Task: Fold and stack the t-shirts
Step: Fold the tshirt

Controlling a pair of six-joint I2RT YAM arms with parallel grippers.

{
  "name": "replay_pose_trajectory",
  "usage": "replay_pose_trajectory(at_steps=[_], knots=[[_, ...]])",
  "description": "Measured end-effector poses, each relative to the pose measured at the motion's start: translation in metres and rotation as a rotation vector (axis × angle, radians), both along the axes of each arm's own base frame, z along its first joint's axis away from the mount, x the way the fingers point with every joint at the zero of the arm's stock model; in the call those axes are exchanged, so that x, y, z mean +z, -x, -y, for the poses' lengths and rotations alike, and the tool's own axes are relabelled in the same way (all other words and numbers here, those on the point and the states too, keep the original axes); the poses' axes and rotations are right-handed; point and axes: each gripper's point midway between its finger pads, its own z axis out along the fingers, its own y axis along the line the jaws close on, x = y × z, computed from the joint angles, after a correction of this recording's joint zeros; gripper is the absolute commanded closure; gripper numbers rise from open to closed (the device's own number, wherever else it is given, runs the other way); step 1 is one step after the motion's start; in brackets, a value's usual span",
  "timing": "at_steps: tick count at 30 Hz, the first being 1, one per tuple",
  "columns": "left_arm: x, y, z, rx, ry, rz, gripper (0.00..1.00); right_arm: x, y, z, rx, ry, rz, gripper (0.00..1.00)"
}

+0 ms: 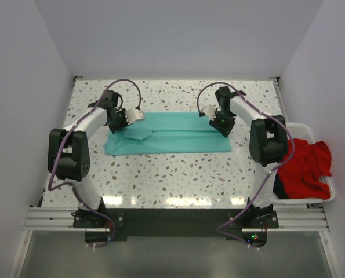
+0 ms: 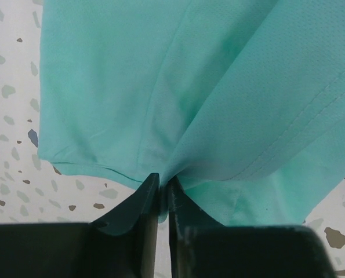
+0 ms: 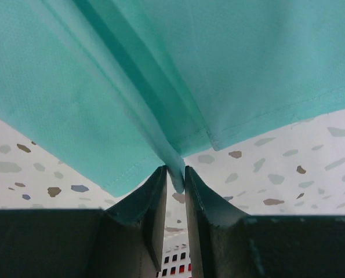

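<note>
The teal-green t-shirt (image 1: 172,136) lies on the speckled table, folded into a long band running left to right. My left gripper (image 1: 121,121) is at the band's left end, and in the left wrist view it (image 2: 163,179) is shut on a pinch of the teal fabric (image 2: 189,98) at the hem. At the right end my right gripper (image 1: 221,123) holds a narrow fold of the shirt (image 3: 230,69); its jaws (image 3: 173,174) stand slightly apart with the fold filling the gap. The red t-shirt (image 1: 304,168) lies crumpled in the basket at the right.
A white slatted basket (image 1: 329,194) sits at the table's right edge beside the right arm; its slats (image 3: 175,269) show between the right fingers. White walls close in the table on the left, back and right.
</note>
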Motion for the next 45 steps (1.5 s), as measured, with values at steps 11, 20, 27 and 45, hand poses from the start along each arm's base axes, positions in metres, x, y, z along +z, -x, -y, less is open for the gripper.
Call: replay_pose_trajectory(at_steps=[11,20,27,45], knots=[[0.041,-0.020,-0.029,0.384,0.205,0.107,0.58,0.016,-0.004,0.001,-0.148,-0.043,0.023,0.65],[0.043,0.036,0.023,0.462,0.377,0.010,0.59,0.029,0.018,-0.011,-0.215,-0.122,-0.007,0.72],[-0.006,0.062,0.044,0.527,0.318,-0.111,0.63,0.014,0.036,-0.013,-0.244,-0.132,-0.072,0.74],[-0.009,-0.037,0.065,0.599,0.367,-0.032,0.62,-0.003,0.042,-0.014,-0.255,-0.137,-0.092,0.75]])
